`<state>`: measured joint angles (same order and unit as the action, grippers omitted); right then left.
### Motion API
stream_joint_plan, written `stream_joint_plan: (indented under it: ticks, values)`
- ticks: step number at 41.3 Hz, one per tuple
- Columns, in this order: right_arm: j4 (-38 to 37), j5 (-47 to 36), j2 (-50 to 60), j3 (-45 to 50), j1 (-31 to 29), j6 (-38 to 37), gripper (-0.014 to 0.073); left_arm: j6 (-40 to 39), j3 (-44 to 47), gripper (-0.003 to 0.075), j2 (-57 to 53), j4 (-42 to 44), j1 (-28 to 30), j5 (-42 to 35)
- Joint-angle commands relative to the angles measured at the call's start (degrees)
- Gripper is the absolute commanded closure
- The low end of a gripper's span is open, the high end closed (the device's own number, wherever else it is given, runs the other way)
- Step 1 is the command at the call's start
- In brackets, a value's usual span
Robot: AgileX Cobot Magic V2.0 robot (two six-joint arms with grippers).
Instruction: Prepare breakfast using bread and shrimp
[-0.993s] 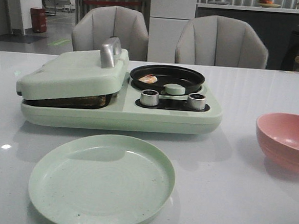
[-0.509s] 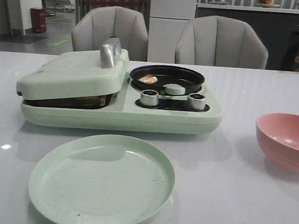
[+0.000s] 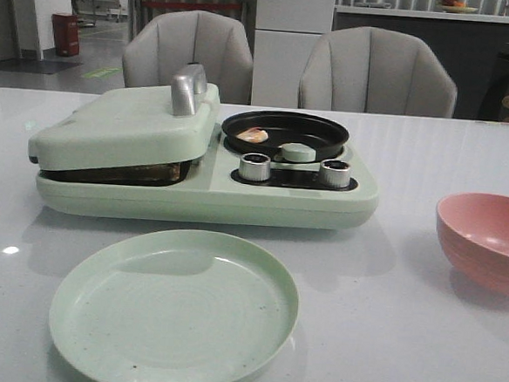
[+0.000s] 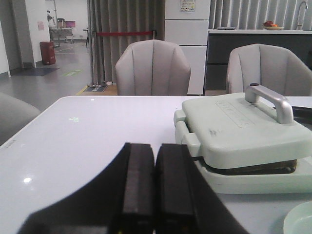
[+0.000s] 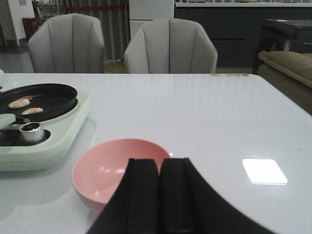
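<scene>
Two shrimp (image 5: pixel 20 102) (image 5: pixel 32 110) lie in the black pan (image 3: pixel 285 132) on the pale green breakfast maker (image 3: pixel 202 192); the front view shows only one shrimp (image 3: pixel 252 135). The maker's lid (image 3: pixel 124 125) is down, and only a brown edge of the bread (image 3: pixel 116 171) shows in the gap under it. My left gripper (image 4: pixel 155 148) is shut and empty, well above the table, short of the maker and to its left. My right gripper (image 5: pixel 159 163) is shut and empty, just in front of the pink bowl (image 5: pixel 105 165). Neither gripper appears in the front view.
A pale green plate (image 3: pixel 174 308) lies empty in front of the maker. The pink bowl (image 3: pixel 487 238) stands at the right. Two metal knobs (image 3: pixel 254 166) (image 3: pixel 334 172) and a green round knob (image 3: pixel 297 151) sit by the pan. Two grey chairs (image 3: pixel 190 51) stand behind the table.
</scene>
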<state>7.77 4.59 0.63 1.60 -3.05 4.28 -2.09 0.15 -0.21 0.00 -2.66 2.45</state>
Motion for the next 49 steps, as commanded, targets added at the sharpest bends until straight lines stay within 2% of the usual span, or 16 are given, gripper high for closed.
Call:
stream_joint_plan:
  ticks: [1,49]
  values:
    - [0.72,-5.82,1.20,-0.98,0.45,0.11,0.0580,-0.02,1.75,0.0619,-1.02,-0.69,0.20,-5.10]
    - [0.67,-5.28,1.20,-0.98,2.64,0.11,0.0580,-0.02,1.75,0.0619,-1.02,-0.69,0.20,-5.10]
